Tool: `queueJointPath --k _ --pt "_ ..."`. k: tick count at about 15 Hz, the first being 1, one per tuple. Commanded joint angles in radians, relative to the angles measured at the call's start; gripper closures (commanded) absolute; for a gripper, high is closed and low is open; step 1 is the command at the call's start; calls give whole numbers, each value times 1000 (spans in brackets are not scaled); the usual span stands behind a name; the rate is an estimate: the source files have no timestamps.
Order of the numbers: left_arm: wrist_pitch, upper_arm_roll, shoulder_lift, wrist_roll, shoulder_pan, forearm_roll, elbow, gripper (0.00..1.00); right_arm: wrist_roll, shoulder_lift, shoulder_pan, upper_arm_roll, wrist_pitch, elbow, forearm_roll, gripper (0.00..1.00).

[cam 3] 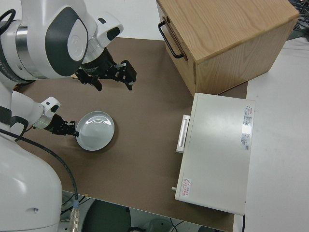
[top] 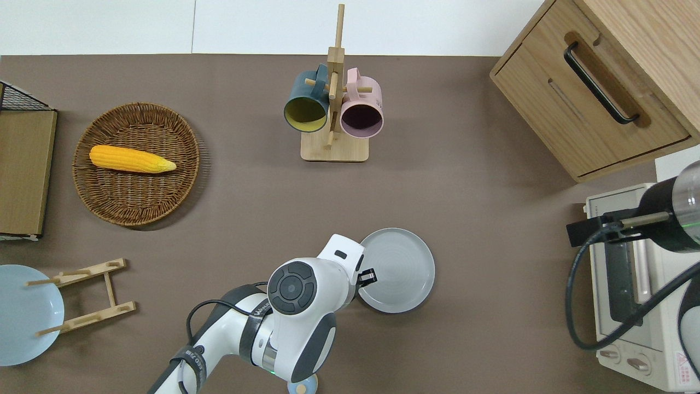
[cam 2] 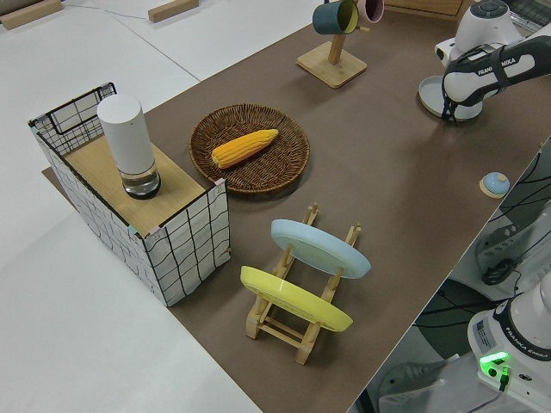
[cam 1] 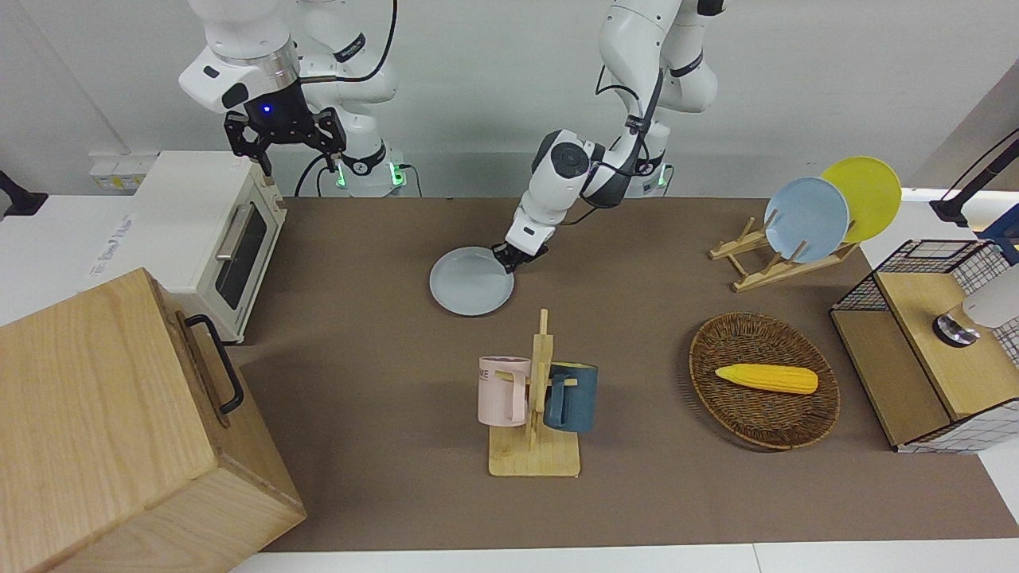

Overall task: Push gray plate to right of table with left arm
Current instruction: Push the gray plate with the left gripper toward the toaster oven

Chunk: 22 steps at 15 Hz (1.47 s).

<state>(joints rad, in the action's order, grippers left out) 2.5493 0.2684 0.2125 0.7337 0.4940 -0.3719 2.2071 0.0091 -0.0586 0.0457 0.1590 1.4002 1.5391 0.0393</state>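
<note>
Two white robot arms stand at the long brown surface (cam 1: 382, 334). The left arm's black gripper (cam 1: 509, 261) is down at the rim of the round pale gray plate (cam 1: 470, 281), at the edge toward the left arm's end of the surface; its fingers are closed. The gray plate lies flat near the middle of the surface, nearer to the robots than the wooden mug stand (cam 1: 535, 446) carrying a pink mug (cam 1: 501, 390) and a dark blue mug (cam 1: 571, 396). The round wicker basket (cam 1: 763, 380) with a yellow corn cob (cam 1: 766, 378) sits well apart, toward the left arm's end. The right arm is parked, its gripper (cam 1: 284, 143) spread open.
</note>
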Motion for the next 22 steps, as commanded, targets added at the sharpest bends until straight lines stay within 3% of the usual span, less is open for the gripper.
queueJointPath --k 1,2,3,9,12,18,22 --pt "35 -6 68 16 32 -15 -40 914 -8 -10 8 5 -12 4 -1 5" --pt "35 -6 71 16 32 -15 -46 714 -8 -10 8 5 -12 4 -1 5" --pt "32 -8 76 16 32 -13 -53 436 -8 -10 8 5 -12 4 -1 5" --pt "10 -8 73 6 32 7 -72 14 -8 -10 8 5 -12 4 -1 5" --pt "-84 -18 61 1 25 57 -112 7 -8 -10 8 5 -12 4 1 5" --pt "-311 -25 25 -25 -67 281 -196 7 -8 -10 8 5 -12 4 1 5" --pt "-401 -26 -39 -147 -211 358 -196 7 -8 -10 8 5 -12 4 1 5"
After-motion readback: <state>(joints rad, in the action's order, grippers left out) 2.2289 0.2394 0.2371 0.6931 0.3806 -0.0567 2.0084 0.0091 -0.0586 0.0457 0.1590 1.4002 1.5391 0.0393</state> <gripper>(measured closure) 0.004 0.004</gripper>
